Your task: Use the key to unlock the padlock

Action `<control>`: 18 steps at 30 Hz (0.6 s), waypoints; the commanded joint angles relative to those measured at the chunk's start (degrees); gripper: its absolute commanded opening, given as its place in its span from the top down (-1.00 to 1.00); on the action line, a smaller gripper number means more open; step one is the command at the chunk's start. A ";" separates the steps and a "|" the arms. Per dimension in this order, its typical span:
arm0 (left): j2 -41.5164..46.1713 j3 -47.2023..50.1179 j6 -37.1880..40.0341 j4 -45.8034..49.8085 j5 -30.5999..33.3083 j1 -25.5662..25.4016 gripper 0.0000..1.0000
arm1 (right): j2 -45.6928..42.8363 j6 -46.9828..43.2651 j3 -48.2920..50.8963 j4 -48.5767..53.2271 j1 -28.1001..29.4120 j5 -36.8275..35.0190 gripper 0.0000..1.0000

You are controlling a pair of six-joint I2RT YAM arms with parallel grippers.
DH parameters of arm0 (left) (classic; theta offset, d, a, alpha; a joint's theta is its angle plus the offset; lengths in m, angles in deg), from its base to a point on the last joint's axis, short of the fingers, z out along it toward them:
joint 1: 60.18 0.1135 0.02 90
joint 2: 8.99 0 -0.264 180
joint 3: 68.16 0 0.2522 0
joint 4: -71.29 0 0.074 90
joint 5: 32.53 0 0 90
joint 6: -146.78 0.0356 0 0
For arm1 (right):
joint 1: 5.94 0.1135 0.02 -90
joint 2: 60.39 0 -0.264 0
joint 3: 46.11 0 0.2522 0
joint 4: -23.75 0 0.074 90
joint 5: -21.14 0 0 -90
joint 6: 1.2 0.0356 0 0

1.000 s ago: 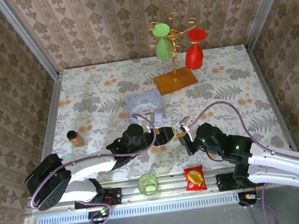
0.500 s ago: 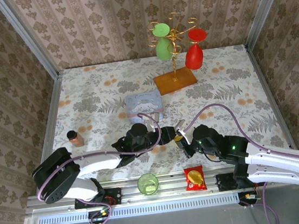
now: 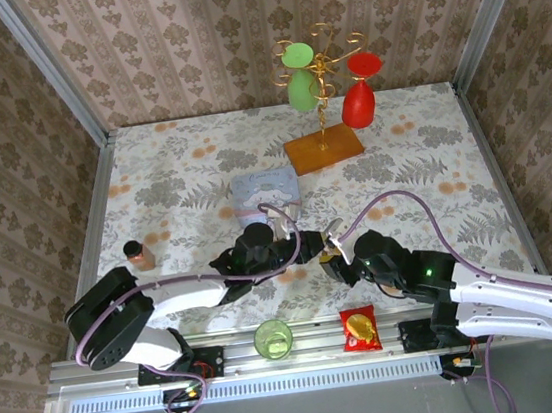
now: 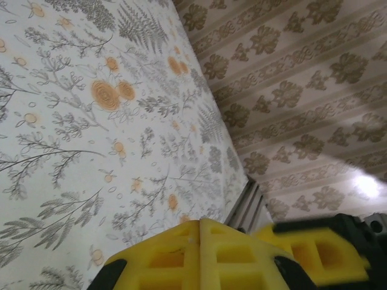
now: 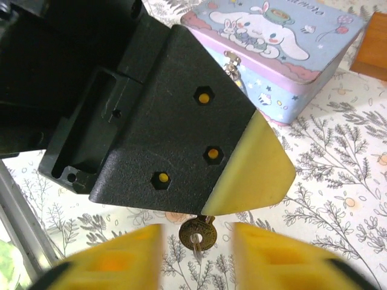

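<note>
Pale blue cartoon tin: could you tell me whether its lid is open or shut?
Shut: on the pale blue cartoon-printed tin, the lid lies flat against the body, no gap along its edge.

Left arm and right arm: white links, black joints, lilac cables looping off the wrists, green LED on the right. Fingers yellow; left gripper shell black with three hex screws.
</note>
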 commanded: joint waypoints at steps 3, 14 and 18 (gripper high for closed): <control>2.18 3.45 -2.95 -10.30 -0.04 3.86 1.00 | -6.95 3.58 3.27 -5.70 -2.99 3.53 -0.92; 17.06 1.87 8.53 -2.24 2.36 5.34 1.00 | -5.53 34.83 12.28 -44.87 -24.53 40.47 -0.99; 18.97 2.17 9.02 -3.86 1.94 5.27 1.00 | 0.78 40.11 11.32 -57.09 -24.45 43.40 -0.96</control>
